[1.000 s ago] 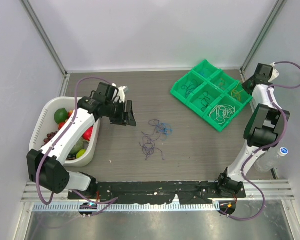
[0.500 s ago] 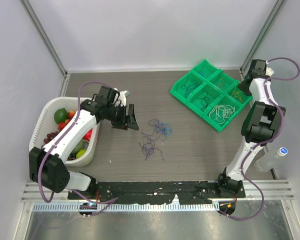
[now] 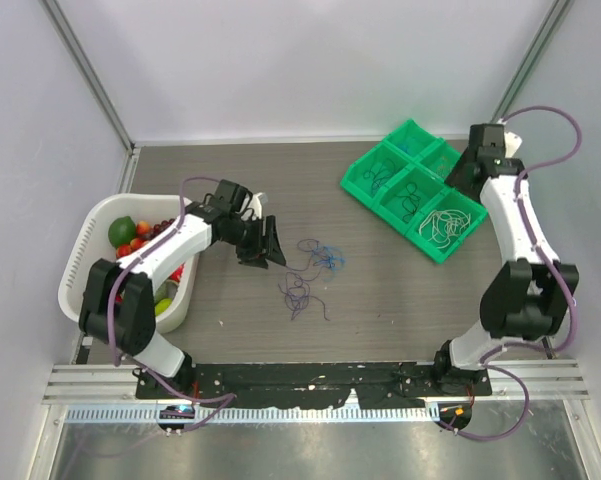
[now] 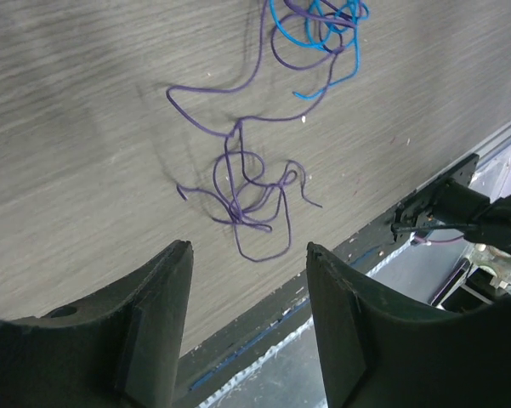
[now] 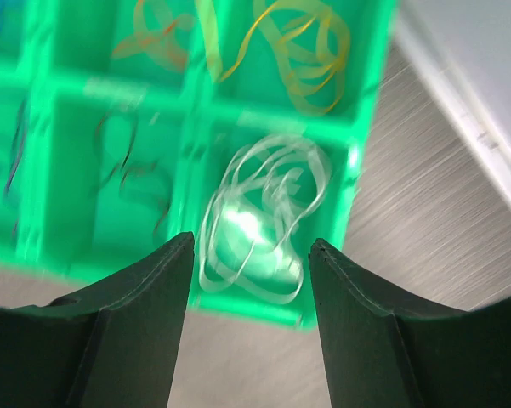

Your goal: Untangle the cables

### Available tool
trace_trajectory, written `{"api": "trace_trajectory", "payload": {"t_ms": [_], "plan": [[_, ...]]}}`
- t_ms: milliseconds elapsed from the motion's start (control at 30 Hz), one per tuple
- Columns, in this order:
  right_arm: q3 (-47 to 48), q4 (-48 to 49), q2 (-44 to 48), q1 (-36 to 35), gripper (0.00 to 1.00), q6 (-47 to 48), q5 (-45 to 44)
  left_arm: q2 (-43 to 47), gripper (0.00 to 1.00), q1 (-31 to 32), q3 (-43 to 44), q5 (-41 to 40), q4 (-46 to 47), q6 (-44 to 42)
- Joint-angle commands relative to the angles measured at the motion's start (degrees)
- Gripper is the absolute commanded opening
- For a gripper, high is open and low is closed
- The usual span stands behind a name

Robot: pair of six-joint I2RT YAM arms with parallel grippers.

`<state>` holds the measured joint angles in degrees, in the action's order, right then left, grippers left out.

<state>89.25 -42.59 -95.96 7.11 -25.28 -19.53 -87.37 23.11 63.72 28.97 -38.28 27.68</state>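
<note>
A loose tangle of purple and blue cables (image 3: 310, 270) lies mid-table. In the left wrist view the purple cables (image 4: 242, 191) lie just beyond my fingertips, the blue cables (image 4: 323, 34) farther off. My left gripper (image 3: 270, 245) (image 4: 248, 251) hangs open and empty just left of the tangle. The green compartment tray (image 3: 376, 151) holds sorted cables. My right gripper (image 3: 463, 172) (image 5: 251, 242) hovers open and empty above its white cables (image 5: 264, 212), with yellow cables (image 5: 289, 51) and orange cables (image 5: 157, 38) in compartments beyond.
A white basket (image 3: 75, 262) of fruit sits at the left edge, under the left arm. The table's black front strip (image 4: 425, 204) runs close in front of the purple tangle. Grey walls close in the back and both sides.
My left gripper has moved right and closer to the tangle. The right arm has swung left from the back corner over the green tray, and its jaws have opened.
</note>
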Motion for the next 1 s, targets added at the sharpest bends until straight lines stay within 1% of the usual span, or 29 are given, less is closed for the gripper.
{"api": "trace_trajectory", "payload": {"t_ms": [0,33,67,100,133,167,200,267,333,367,433,533,567,633,733,867,900,967], "plan": [[-13.0,8.9,11.9,-10.1,0.62,3.0,14.0,-4.4,0.59,-0.3,0.3,2.5,5.1,2.9],[-16.6,10.6,13.2,-11.8,0.62,3.1,17.2,-5.5,0.59,-0.1,0.6,2.8,5.5,2.9],[-19.0,14.3,14.9,-15.6,0.62,3.2,23.9,-6.6,0.59,0.1,1.0,2.6,5.8,2.9],[-23.2,16.2,15.5,-19.1,0.62,2.9,26.0,-8.2,0.59,0.4,1.7,2.5,5.8,2.7],[-25.0,20.8,16.2,-20.6,0.62,1.7,31.8,-9.2,0.57,0.6,2.1,2.2,5.9,2.6],[-28.0,22.9,16.2,-23.3,0.62,0.9,34.4,-10.4,0.55,1.1,2.6,2.0,5.7,2.6],[-28.9,24.6,15.3,-24.4,0.61,-0.5,38.2,-11.4,0.52,1.7,3.2,2.0,5.5,2.6],[-30.4,26.8,13.9,-28.1,0.6,-2.8,41.5,-13.3,0.47,2.8,4.1,2.8,5.6,3.2],[-31.6,29.0,12.6,-32.5,0.59,-3.1,42.6,-14.6,0.41,4.0,4.6,2.9,5.9,3.6],[-31.3,28.9,11.9,-35.0,0.59,-2.3,41.6,-15.0,0.35,4.7,4.9,2.4,5.8,3.8],[-30.7,27.7,10.4,-36.7,0.59,-1.8,40.7,-15.6,0.22,5.5,5.6,1.6,4.9,3.7],[-31.2,29.3,8.8,-37.0,0.59,-2.1,44.0,-14.0,0.05,6.2,5.9,-0.5,3.1,3.1],[-31.2,30.5,7.8,-37.2,0.59,-2.0,46.5,-13.1,0.0,6.2,5.7,-0.8,2.3,2.7],[-30.6,30.6,6.2,-38.0,0.59,-1.1,47.9,-10.2,0.0,6.2,6.1,-1.3,0.9,1.9],[-30.9,31.3,4.0,-39.4,0.59,-0.7,46.9,-4.4,0.0,6.2,7.1,-3.5,-1.9,1.6],[-31.5,34.1,0.6,-40.9,0.58,-1.4,47.8,5.2,0.0,6.2,7.4,-2.4,-0.5,4.6],[-31.3,34.6,0.1,-41.2,0.58,-1.5,47.5,6.8,0.0,6.2,7.6,-1.6,0.3,5.8],[-30.5,34.0,-1.7,-42.2,0.56,-2.0,43.4,10.3,0.0,6.3,9.8,-0.8,0.1,7.2]]}}
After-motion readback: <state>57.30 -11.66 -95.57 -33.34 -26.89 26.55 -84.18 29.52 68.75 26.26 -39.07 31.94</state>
